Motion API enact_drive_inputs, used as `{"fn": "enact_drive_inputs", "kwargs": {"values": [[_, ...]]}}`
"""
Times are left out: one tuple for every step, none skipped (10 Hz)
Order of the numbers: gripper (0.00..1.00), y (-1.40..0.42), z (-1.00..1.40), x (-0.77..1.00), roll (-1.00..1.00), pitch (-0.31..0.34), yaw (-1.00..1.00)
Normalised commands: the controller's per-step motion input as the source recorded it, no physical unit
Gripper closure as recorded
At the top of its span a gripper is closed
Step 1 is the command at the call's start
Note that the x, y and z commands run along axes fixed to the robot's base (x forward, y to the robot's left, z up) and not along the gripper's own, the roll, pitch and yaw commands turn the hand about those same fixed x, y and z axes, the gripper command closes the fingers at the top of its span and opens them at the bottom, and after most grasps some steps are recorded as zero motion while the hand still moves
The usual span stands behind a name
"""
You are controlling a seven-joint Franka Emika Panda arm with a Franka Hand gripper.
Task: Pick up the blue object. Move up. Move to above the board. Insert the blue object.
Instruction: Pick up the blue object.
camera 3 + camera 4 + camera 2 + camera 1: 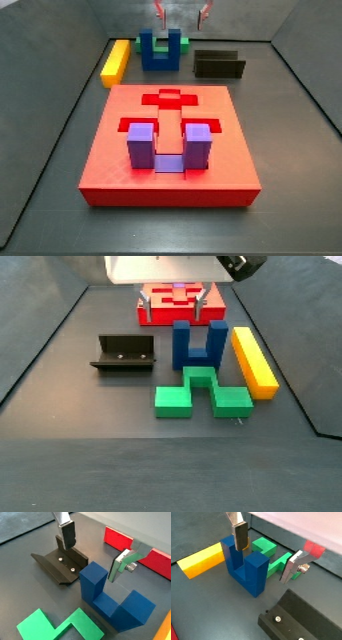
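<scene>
Tool: the tool hangs over the blue object, fingers apart, one finger by one prong and the other finger out past the second prong; nothing is clamped. In another wrist view the tool shows the same spread, with the near prong top between the plates. In a side view the tool sits upper centre of the frame, its tips just above the prongs; in the other side view only its tips show at the top edge.

Blue object: the blue object stands upright on the dark counter, prongs up. In a side view it is centre frame; in the other it is near the top.

Board: the red board fills the middle of one side view, well apart from the blue object; in the other it lies behind the blue object, top centre.

Purple block: the purple block sits in a recess of the board, prongs up.

Green block: the green block lies flat just in front of the blue object, lower centre of the frame; whether they touch I cannot tell.

Yellow bar: the yellow bar lies just right of the blue object.

Fixture: the fixture stands left of the blue object, apart from it.
</scene>
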Motion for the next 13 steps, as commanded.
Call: {"fn": "enact_drive_inputs", "kwargs": {"values": [[0.0,0.09,-0.13,0.0,0.0,0.003,-0.05],[0.0,0.13,-0.18,-0.01,0.0,0.0,-0.05],[0.0,0.13,-0.19,0.0,0.0,0.0,-0.02],[0.0,0.08,-0.24,0.0,0.0,0.0,-0.01],[0.0,0.02,-0.21,0.0,0.0,0.0,-0.01],[0.0,0.0,-0.25,0.0,0.0,0.0,-0.01],[0.0,0.0,-0.24,0.0,0.0,0.0,-0.02],[0.0,0.0,-0.11,0.0,0.0,0.0,-0.01],[0.0,0.0,-0.17,0.0,0.0,0.0,0.0],[0.0,0.0,-0.13,0.0,0.0,0.0,0.0],[0.0,0.0,0.0,0.0,0.01,0.0,0.0],[0.0,0.0,0.0,0.0,0.06,0.0,0.0],[1.0,0.0,0.0,0.0,0.0,0.0,0.0]]}}
